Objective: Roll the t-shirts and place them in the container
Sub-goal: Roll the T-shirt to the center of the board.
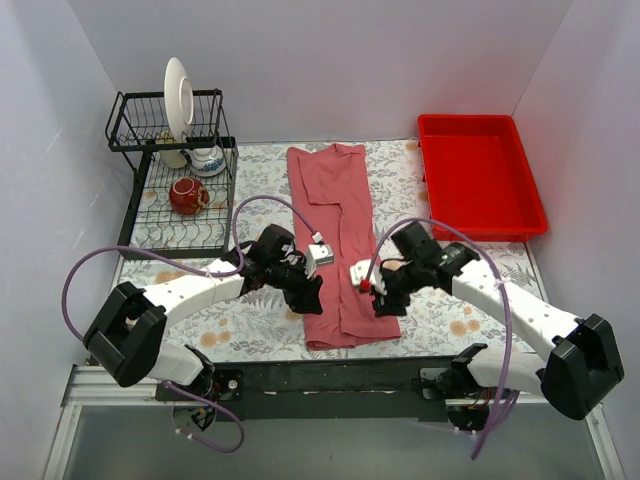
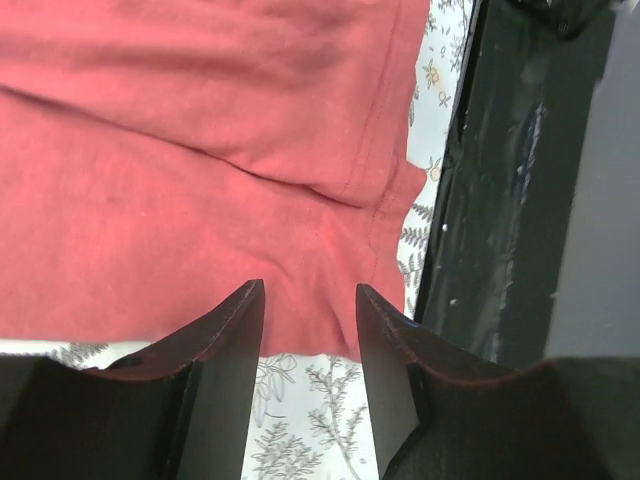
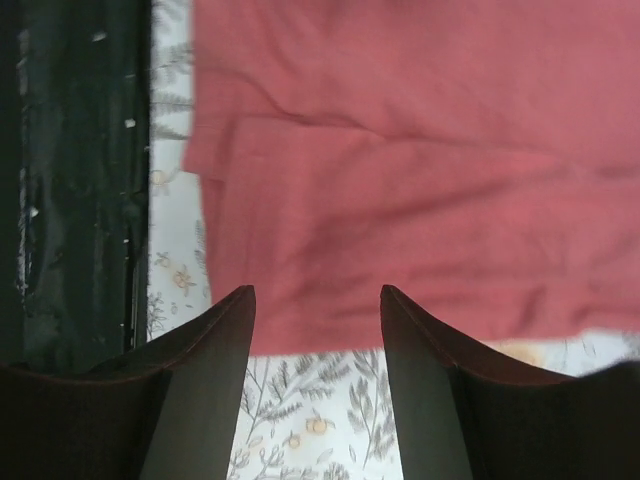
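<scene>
The dusty-red t-shirt (image 1: 335, 230) lies folded into a long narrow strip running from the back of the table toward the front edge. My left gripper (image 1: 306, 294) sits at the strip's near left side and my right gripper (image 1: 379, 299) at its near right side. In the left wrist view the open left gripper (image 2: 310, 292) has its tips over the hem corner of the t-shirt (image 2: 200, 150), with nothing pinched. In the right wrist view the right gripper (image 3: 315, 292) is open too, tips just over the edge of the t-shirt (image 3: 400, 150).
A bright red tray (image 1: 480, 175) stands at the back right. A black dish rack (image 1: 175, 215) at the back left holds a white plate (image 1: 178, 95), a red cup (image 1: 187, 195) and a white teapot (image 1: 207, 160). The black front rail (image 2: 500, 200) runs close to the hem.
</scene>
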You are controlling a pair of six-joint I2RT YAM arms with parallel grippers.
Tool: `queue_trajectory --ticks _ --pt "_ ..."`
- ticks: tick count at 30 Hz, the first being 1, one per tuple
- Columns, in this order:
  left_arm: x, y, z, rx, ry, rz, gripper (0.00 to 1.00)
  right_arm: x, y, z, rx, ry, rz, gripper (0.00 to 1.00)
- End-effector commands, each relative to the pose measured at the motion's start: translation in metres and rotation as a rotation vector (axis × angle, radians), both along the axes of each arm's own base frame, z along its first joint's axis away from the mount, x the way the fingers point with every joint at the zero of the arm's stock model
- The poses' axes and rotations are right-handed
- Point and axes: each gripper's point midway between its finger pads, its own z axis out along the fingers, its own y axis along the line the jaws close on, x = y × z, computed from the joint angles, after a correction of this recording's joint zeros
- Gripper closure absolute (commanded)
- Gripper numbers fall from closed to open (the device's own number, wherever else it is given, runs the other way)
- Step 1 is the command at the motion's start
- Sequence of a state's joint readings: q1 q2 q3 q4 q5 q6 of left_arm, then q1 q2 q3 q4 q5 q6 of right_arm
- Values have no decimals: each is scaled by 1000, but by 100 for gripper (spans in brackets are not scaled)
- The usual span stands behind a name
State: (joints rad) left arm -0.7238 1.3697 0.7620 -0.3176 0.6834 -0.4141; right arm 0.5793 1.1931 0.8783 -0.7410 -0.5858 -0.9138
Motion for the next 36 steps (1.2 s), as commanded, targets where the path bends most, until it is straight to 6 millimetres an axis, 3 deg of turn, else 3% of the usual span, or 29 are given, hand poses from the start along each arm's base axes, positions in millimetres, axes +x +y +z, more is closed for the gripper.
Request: queue_trajectory --ticks 1,6,12,18,31,36 --pt "0 -11 14 -63 178 62 58 -32 30 -9 42 -168 291 39" --pt "17 -19 6 -76 234 124 56 -67 53 -25 49 -226 505 41" --pt "48 -19 -1 -76 258 180 56 -91 64 -39 52 -216 632 46" --pt "65 -18 -18 -52 274 215 56 -91 59 -60 8 -210 679 52" --pt "70 -18 -36 -19 282 223 56 -90 61 -83 -15 -200 714 54" --pt "69 -16 -39 -6 283 227 56 -92 59 -89 -21 -200 738 66"
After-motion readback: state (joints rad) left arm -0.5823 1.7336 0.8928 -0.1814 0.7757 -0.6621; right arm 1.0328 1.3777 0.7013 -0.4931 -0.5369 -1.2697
